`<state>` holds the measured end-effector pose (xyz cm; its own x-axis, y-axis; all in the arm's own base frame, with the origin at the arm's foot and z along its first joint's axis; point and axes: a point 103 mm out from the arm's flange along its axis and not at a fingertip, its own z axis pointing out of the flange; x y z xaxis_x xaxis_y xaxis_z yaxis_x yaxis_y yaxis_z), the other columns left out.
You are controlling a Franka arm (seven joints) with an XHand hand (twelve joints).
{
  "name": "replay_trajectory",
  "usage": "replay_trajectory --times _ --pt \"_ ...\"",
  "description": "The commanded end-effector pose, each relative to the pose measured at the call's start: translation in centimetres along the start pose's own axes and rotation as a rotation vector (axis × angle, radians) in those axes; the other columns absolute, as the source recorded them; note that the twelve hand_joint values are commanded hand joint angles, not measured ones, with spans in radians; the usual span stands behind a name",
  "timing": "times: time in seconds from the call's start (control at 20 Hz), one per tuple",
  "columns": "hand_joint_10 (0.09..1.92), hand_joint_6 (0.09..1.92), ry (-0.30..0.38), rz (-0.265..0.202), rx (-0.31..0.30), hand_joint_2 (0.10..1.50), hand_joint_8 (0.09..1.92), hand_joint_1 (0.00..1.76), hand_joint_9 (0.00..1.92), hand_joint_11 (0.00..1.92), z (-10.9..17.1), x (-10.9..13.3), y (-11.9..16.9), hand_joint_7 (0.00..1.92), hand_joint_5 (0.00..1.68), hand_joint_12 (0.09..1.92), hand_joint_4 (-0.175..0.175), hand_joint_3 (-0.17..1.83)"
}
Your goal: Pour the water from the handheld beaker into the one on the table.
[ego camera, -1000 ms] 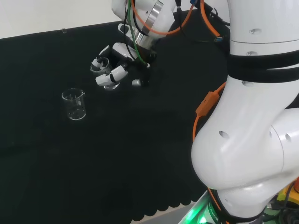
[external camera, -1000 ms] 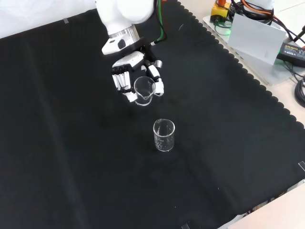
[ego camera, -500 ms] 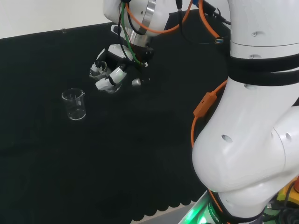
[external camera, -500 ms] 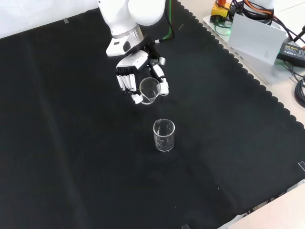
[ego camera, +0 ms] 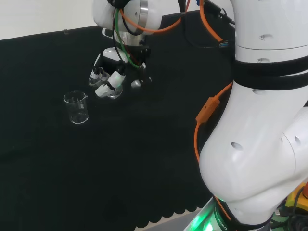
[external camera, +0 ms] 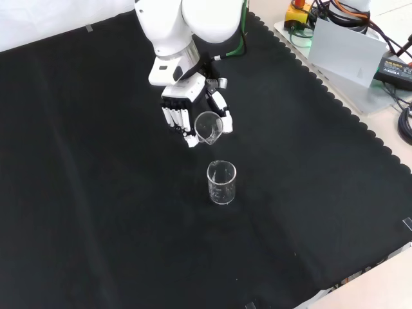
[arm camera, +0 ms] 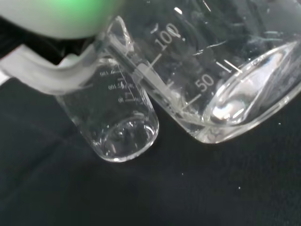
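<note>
The hand point(external camera: 182, 103) hangs above the cloth with its fingers and thumb curled round a clear glass beaker point(external camera: 208, 127), which is tilted with its mouth toward the camera in the front view. In the head view the hand point(ego camera: 109, 79) sits up and to the right of a second clear beaker point(ego camera: 77, 107) that stands upright on the cloth. The front view puts that standing beaker point(external camera: 221, 183) just below the held one, apart from it. Close up in the wrist view, the held beaker point(arm camera: 221, 75) leans with water pooled low in it, its spout near the standing beaker point(arm camera: 115, 120).
Black cloth point(external camera: 96, 212) covers the bench, with a scalloped edge at the right of the front view. A grey box point(external camera: 344, 51) and cables lie beyond that edge. The arm's big white links point(ego camera: 260, 120) stand at the right of the head view.
The hand has carried the held beaker closer to the standing beaker, downward in the head view and down-right in the front view, and tilted it further. The standing beaker has not moved.
</note>
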<state>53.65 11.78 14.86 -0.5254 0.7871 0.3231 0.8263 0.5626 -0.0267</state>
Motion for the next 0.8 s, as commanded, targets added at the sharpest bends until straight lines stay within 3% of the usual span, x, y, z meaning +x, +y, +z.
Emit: replay_trajectory --times 0.05,0.8 --pt "0.09 0.09 -0.092 0.004 0.065 0.56 0.09 1.19 1.77 1.37 -0.1 1.7 1.3 1.90 1.58 0.77 0.134 0.69" --pt "0.09 0.09 -0.210 0.041 0.177 0.56 0.09 1.19 1.78 1.43 -0.3 3.3 3.5 1.91 1.59 0.74 0.101 0.69"
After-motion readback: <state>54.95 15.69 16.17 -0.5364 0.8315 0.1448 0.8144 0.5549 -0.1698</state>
